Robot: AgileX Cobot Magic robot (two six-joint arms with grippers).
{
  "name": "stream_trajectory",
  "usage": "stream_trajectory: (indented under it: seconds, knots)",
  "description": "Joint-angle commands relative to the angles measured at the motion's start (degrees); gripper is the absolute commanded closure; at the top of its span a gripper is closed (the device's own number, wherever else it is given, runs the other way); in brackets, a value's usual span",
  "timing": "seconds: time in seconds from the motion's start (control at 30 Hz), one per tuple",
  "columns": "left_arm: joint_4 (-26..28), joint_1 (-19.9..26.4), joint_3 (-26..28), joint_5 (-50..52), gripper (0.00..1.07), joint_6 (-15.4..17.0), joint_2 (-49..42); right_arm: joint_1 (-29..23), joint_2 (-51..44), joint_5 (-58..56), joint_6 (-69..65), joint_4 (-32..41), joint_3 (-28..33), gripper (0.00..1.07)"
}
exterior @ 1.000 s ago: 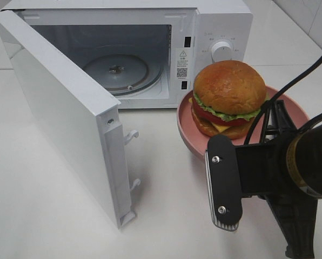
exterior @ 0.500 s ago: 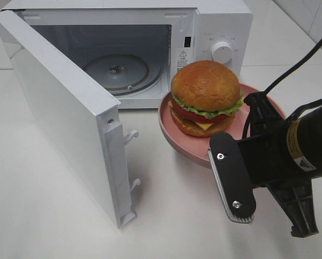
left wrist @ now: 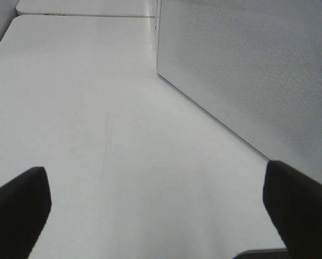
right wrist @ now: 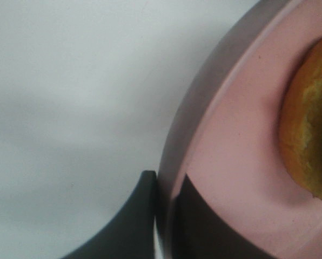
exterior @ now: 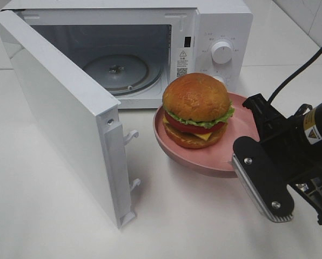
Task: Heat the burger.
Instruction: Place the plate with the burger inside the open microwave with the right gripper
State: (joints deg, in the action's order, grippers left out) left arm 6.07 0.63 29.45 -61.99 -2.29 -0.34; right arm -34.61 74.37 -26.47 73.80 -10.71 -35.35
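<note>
The right tool is pressed together on the rim of the pink plate at the side of the plate away from the microwave, seen from the high camera. The burger stands upright on this plate, apart from the tool and on the half of the plate toward the microwave. The burger is just in front of the microwave's control panel. The bun is round, glossy and golden-brown; under it are curly green lettuce, a red tomato slice, yellow cheese and a brown patty. The plate is round, smooth and matte. The microwave is a white box with a round knob, its door is wide open, and a glass turntable lies inside. The bench is white and plain.

In the left wrist view the left tool is spread wide, with nothing between its dark fingers. Below it is the bare bench, and beside it stands a white panel with a fine dotted texture.

In the right wrist view the right tool pinches the thin plate rim between its two dark fingers. The rough brown bun of the burger sits further in on the plate, not touching the tool.
</note>
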Motion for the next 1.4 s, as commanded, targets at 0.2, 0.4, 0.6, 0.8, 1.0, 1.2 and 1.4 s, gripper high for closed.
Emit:
stream_trajectory:
  seconds: [0.2, 0.4, 0.6, 0.8, 1.0, 1.2, 1.4]
  knots:
    - [0.1, -0.1, 0.1, 0.8, 0.06, 0.3, -0.9, 7.3, -1.3, 6.6, 25.3, 17.0, -0.3, 1.07]
    - [0.1, -0.1, 0.1, 0.8, 0.06, 0.3, -0.9, 7.6, -1.3, 7.3, 27.8, 18.0, -0.3, 1.07]
    - [0.1, -0.1, 0.1, 0.8, 0.06, 0.3, -0.9, 7.6, -1.2, 7.8, 27.8, 17.8, -0.3, 1.07]
    - [0.1, -0.1, 0.1, 0.8, 0.06, 0.3, -0.9, 6.5, -0.6, 8.1, 27.8, 17.5, -1.4, 1.07]
    - [0.1, -0.1, 0.1, 0.8, 0.06, 0.3, -0.9, 4.9, 3.2, 8.2, 25.7, 14.8, -5.2, 1.07]
    - [0.1, -0.1, 0.1, 0.8, 0.06, 0.3, -0.9, 4.9, 6.1, 8.1, 25.7, 14.8, -7.9, 1.07]
    - [0.1, -0.1, 0.1, 0.8, 0.06, 0.3, -0.9, 4.9, 10.0, 8.3, 25.7, 14.8, -11.4, 1.07]
